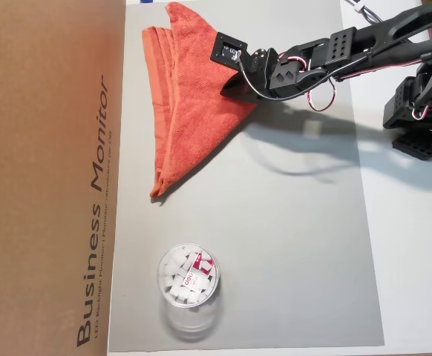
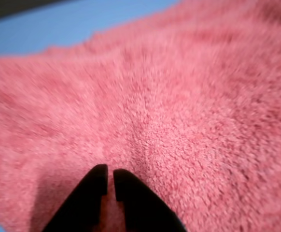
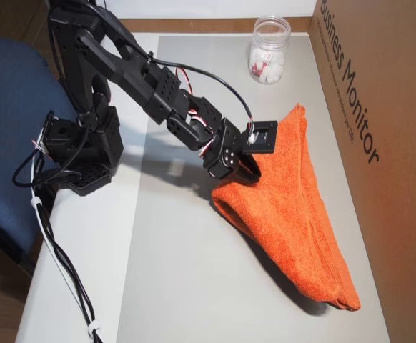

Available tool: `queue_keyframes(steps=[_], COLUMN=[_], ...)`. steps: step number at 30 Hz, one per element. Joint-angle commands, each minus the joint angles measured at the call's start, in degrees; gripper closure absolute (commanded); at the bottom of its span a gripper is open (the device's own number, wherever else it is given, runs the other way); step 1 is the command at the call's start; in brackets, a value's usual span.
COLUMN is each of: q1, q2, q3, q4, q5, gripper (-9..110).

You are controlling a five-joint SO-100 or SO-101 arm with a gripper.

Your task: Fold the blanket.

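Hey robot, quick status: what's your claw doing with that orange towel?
Gripper shut on towel, one edge pinched and lifted off the grey mat. Towel lies doubled beside the cardboard box. Plastic jar stands apart, not in the way.

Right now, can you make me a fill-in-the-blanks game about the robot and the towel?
1. The hand pinches the orange-red ____.
2. The clear plastic jar holds small ____ pieces.
3. The cardboard box reads "Business ____".
4. The towel lies on a ____ mat.

Missing words: towel; white; Monitor; grey
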Motion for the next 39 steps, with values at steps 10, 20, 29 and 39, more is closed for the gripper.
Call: queue_keyframes(steps=[10, 20, 29, 39], q1=[0.4, 0.2, -0.7, -0.7], q2=[11.6, 11.2, 0.9, -3.9], q3=[-3.2, 5.3, 4.8, 1.9], q4=[0.1, 2.5, 2.1, 2.5], q5=[-4.7, -5.7, -4.7, -4.9], gripper=[101, 101, 101, 101])
